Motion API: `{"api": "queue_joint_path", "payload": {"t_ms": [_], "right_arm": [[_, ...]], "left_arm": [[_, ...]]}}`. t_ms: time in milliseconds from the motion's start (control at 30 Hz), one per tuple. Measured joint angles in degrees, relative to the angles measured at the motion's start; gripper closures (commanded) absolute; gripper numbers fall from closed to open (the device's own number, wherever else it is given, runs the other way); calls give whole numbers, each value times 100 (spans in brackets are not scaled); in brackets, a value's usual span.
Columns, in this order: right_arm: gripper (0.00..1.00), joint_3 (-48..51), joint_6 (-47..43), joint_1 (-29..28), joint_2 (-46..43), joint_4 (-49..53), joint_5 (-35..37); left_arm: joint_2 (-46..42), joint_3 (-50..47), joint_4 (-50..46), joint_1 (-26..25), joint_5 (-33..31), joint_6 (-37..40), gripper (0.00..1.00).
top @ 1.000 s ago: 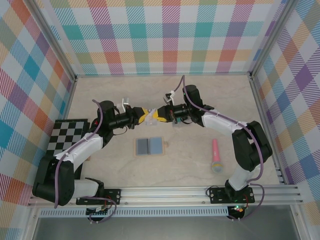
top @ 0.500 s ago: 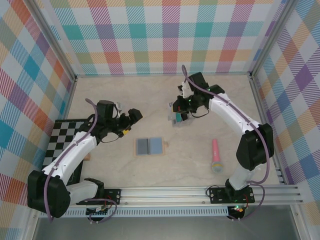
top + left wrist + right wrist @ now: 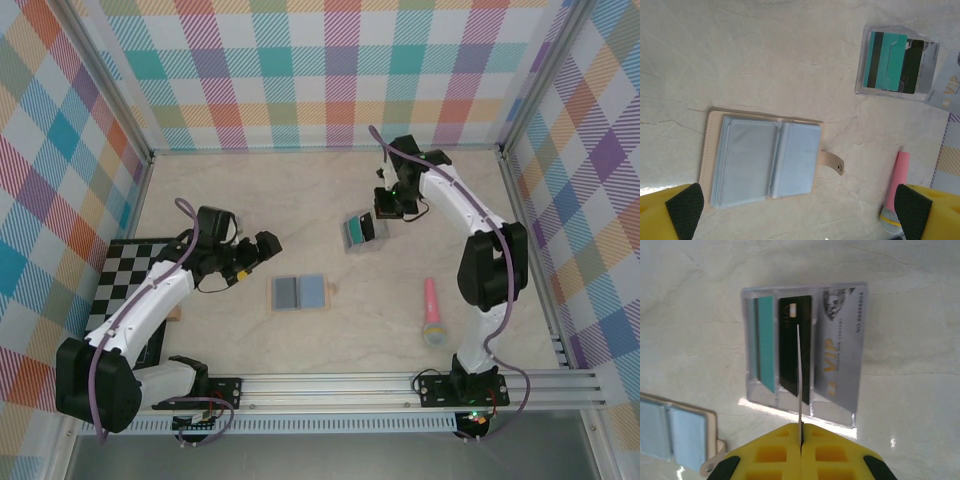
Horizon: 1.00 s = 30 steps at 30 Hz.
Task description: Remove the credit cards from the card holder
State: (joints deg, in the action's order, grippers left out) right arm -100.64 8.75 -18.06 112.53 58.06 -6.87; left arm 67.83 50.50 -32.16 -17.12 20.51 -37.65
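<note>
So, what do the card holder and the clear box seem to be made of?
Card holder: probably leather or imitation; tan, matt outer rim, light blue-grey lining with a soft sheen. Clear box: likely rigid glossy plastic; the cards show through its walls, and its edges catch light.

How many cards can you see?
4: teal card, black card and silver card at the clear box; one thin card edge-on in the right end effector. The wallet may hide more.

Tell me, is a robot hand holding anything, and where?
Yes. The right gripper pinches a thin card by one edge. The left gripper is open, empty.
</note>
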Motion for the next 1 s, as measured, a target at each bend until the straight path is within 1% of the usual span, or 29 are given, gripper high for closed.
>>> {"api": "queue_joint_path", "payload": {"t_ms": [233,433,567,633,833,1000], "right_arm": [[100,-398,-170,184,306,98,33],[100,-479,-240,227,376,118,-76],[99,-481,-293,234,570,120,-144],[96,-481,-326,238,660,125,-157],[78,-481,-354,238,745,138,-216],[74,-485,-319,240,730,125,-238]], "left_arm": [[2,-57,33,0,39,-24,0],[4,-85,76,0,48,-42,0],[4,-87,79,0,81,-44,0],[4,-87,79,0,87,-44,0],[4,-164,76,0,98,-46,0],[2,-173,79,0,101,-46,0]]}}
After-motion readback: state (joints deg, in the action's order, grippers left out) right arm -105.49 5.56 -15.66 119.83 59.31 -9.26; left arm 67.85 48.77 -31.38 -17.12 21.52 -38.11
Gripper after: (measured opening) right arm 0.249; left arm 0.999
